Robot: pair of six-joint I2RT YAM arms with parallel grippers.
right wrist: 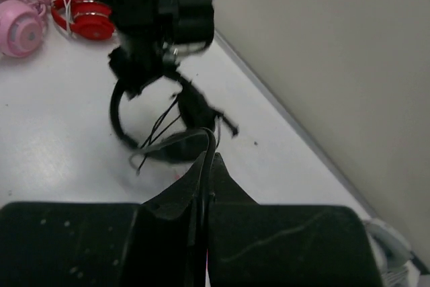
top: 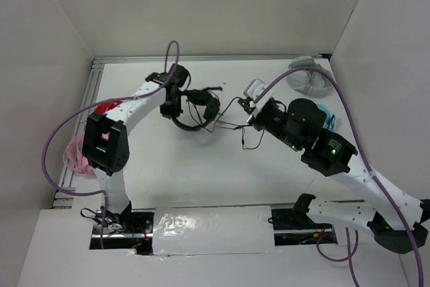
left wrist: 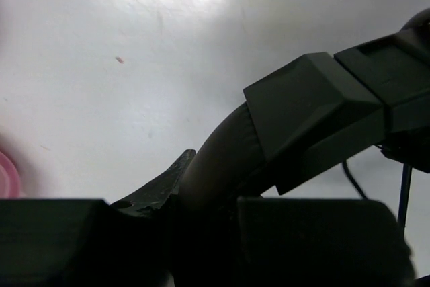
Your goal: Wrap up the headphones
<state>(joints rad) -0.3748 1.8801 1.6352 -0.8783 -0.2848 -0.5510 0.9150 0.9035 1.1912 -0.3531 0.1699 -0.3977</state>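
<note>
Looked like a robotics lab rig tbh: a white table (top: 201, 173) boxed in by plain white panels (top: 201, 5), aluminium rail (top: 89, 89) down one side, two robot arms (top: 134, 109) bolted on, purple cables (top: 48, 146) looping everywhere.

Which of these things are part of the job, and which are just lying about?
Part of the job: black headphones, held by the left gripper; their cable, pinched by the right gripper.
Lying about: pink headphones, red headphones, grey-white headphones, teal headphones.
</note>
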